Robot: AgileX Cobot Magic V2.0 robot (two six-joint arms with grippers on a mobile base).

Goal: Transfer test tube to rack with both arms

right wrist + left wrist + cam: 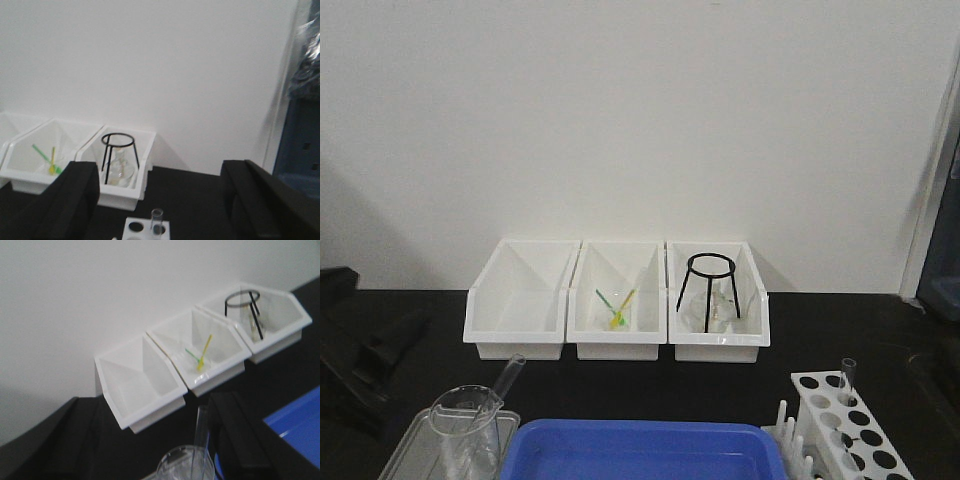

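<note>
A clear test tube [506, 377] leans in a clear beaker [463, 420] at the front left; it also shows in the left wrist view [201, 432], rising from the beaker [186, 466]. My left gripper [150, 450] is open and empty, its jaws spread wide, above and to the left of the beaker and tube. The white rack [850, 432] stands at the front right with another test tube [847, 379] upright in a back hole. My right gripper [162, 200] is open and empty, facing the rack [145, 228] and its tube [157, 220].
Three white open-fronted bins [616, 300] stand along the back wall; the middle holds green and yellow sticks [616, 308], the right a black wire tripod [710, 288] and glassware. A blue tray [645, 452] lies at the front centre. The beaker sits on a clear tray [415, 455].
</note>
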